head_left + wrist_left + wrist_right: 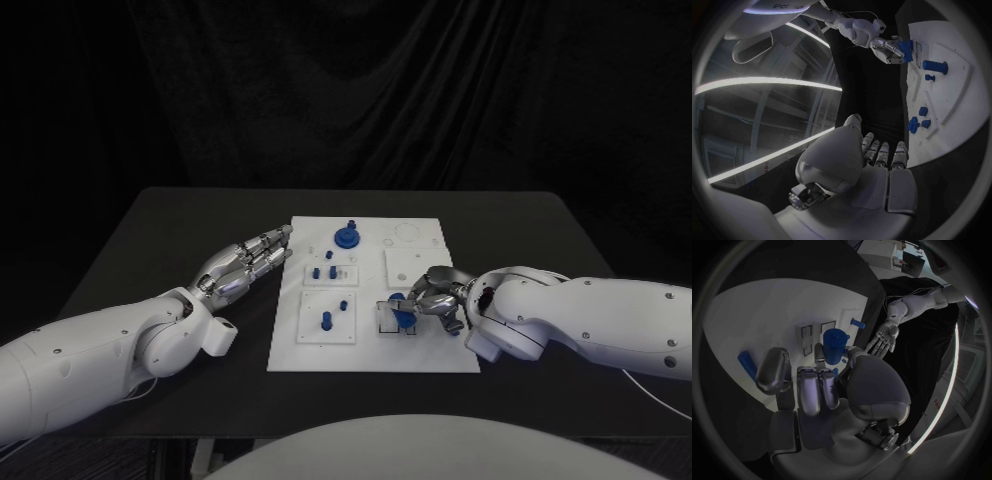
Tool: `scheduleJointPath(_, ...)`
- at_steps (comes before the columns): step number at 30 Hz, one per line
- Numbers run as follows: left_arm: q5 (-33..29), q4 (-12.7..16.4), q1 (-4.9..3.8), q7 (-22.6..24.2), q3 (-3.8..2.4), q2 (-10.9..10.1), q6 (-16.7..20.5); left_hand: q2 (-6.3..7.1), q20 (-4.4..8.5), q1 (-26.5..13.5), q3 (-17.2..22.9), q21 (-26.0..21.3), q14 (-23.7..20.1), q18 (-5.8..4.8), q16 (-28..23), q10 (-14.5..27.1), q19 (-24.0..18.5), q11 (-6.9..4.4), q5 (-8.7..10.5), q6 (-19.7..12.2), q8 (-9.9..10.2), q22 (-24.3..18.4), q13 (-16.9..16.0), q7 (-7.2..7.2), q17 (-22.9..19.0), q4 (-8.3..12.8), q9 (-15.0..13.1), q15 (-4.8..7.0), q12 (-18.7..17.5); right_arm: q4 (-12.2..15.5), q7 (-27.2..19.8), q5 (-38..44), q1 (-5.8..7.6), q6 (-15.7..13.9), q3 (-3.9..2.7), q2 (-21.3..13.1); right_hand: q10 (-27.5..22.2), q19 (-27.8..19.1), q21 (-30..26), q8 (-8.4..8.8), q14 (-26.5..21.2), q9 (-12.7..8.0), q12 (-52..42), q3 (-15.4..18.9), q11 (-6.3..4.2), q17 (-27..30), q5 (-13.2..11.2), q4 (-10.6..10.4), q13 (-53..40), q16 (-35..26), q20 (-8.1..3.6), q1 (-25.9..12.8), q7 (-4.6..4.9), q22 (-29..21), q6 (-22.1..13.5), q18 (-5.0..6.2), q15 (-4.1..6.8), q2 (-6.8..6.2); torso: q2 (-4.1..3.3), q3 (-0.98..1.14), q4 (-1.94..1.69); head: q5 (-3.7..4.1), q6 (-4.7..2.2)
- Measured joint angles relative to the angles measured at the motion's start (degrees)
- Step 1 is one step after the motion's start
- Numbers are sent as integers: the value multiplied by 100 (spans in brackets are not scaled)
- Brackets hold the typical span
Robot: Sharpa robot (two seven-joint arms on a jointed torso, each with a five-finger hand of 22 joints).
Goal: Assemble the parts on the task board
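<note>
The task board (433, 357) lies flat in the middle of the black desk (173, 225), a white plate carrying raised white panels and small blue parts. At the board's near right corner the right hand (427, 300) closes its fingers round a blue cylindrical part (835, 344), holding it just above a clear-framed slot there; the right wrist view shows the part upright between the fingertips, its top flared. Toward the board's far edge, near its middle, stands a large round blue part (348, 238) with a peg rising from it. Below that, on the board's left panels, several small blue pegs (329, 270) stand in a cluster, and a longer blue part (327, 321) sits on the near left panel. Just beside the board's left edge the left hand (248, 262) rests over the desk, holding nothing, its fingers stretched out and slightly spread, the tips pointing toward the board's far left corner.
</note>
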State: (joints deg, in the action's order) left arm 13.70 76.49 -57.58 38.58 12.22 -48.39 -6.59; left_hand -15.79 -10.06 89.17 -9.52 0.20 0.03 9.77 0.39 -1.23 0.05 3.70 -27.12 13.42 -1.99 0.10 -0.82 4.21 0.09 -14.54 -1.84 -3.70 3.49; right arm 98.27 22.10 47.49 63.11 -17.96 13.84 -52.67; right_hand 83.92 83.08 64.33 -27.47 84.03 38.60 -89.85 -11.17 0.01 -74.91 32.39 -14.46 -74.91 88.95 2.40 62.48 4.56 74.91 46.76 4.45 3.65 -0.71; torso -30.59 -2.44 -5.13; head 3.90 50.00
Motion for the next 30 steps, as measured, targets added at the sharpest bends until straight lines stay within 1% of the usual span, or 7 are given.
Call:
scheduleJointPath(2,0,-2,2,-1,0,0,-3,0,0,0,0,0,0,0,0,0,0,0,0,0,0,0,0,0,0,0,0,0,0,-31,1,11,-13,20,0,28,0,-16,0,1,0,2,0,-15,0,0,-93,-10,0,0,16,-33,1,0,-1,-1,0,-12,-1,-1,4,-13,0)
scheduleJointPath(7,0,-8,16,-2,0,5,-15,0,-21,0,0,0,0,0,0,0,-21,0,0,0,0,-3,0,0,1,0,1,0,0,-91,3,34,-29,41,1,72,0,-34,-44,68,0,-37,0,-335,42,0,-405,271,0,0,34,-144,44,0,-46,0,0,10,-1,-2,6,-19,0)
scheduleJointPath(15,0,-21,32,-6,0,17,-33,0,-21,0,0,0,0,0,0,0,-21,0,0,0,0,-5,0,0,-3,0,1,0,0,-129,8,51,-34,81,1,104,0,-57,-133,181,2,-92,0,-489,83,0,-810,396,1,0,57,-282,92,0,-95,0,-39,28,-1,1,3,-8,0)
scheduleJointPath(21,0,-27,52,-7,0,26,-42,0,-42,0,0,0,0,-1,0,0,0,0,0,0,0,-5,0,0,-4,0,1,1,0,-145,42,58,-36,161,1,116,2,-108,-284,353,0,-226,0,-306,124,0,-1245,194,1,0,108,-434,115,0,-199,0,-81,52,2,3,0,-4,1)
scheduleJointPath(24,0,-34,63,-7,1,27,-46,0,-42,0,0,0,0,-1,0,0,0,0,0,0,0,-4,0,0,-4,0,1,1,0,-158,57,61,-38,196,1,119,14,-109,-300,380,-19,-278,0,-230,136,0,-1455,104,1,0,109,-509,132,0,-218,0,-101,53,2,3,2,-11,1)
scheduleJointPath(26,0,-36,65,-7,1,27,-48,0,-42,0,0,0,0,-1,0,0,0,0,0,0,0,-4,0,0,-4,0,2,1,0,-160,66,63,-38,215,1,121,21,-109,-319,413,-3,-316,0,-169,143,0,-1610,43,1,0,109,-544,132,0,-217,59,-117,65,3,3,3,-20,1)
scheduleJointPath(30,1,-39,67,-7,1,29,-55,0,-42,0,0,0,-15,-1,0,0,0,0,0,0,0,-4,0,0,-4,0,2,-14,0,-165,86,65,-38,261,0,126,10,-129,-342,435,-3,-366,0,-67,155,0,-1812,-59,1,0,129,-594,153,0,-238,55,-117,105,4,3,5,-27,1)
